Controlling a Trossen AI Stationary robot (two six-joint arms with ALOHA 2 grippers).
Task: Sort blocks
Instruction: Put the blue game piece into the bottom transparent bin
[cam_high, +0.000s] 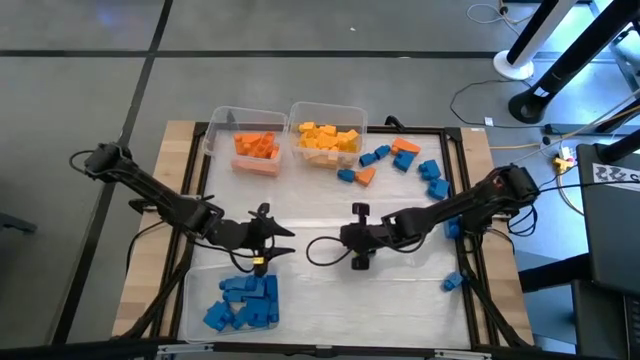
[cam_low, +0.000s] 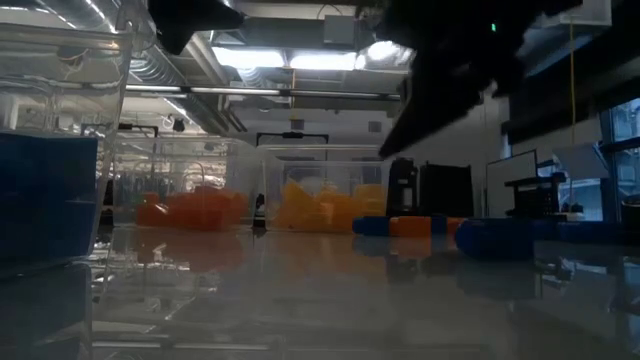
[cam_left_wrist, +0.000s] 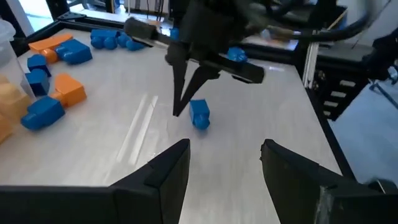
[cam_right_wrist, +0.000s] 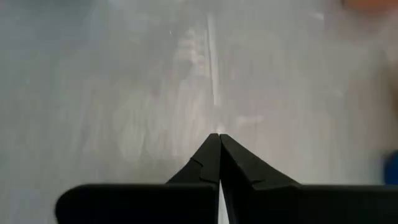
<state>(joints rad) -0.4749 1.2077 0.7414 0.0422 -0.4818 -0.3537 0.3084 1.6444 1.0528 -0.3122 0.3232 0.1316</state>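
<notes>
Low view: dark arm parts block the upper area above the yellow blocks (cam_low: 320, 205), and the blue blocks (cam_low: 500, 235) beside them are blurred, count indeterminable. High view: the blue-block bin (cam_high: 195, 300) is partly covered by the left arm.

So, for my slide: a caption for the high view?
Both arms over mid-table; blue blocks, orange blocks, yellow blocks binned, loose blocks remain.

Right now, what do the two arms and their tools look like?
Both arms are dark, nearly black, built of slim jointed segments. The left tool has two flat, wedge-shaped black fingers. The right tool has the same kind of black fingers, tapering to thin points. A dark cable loops beside the right arm.
</notes>
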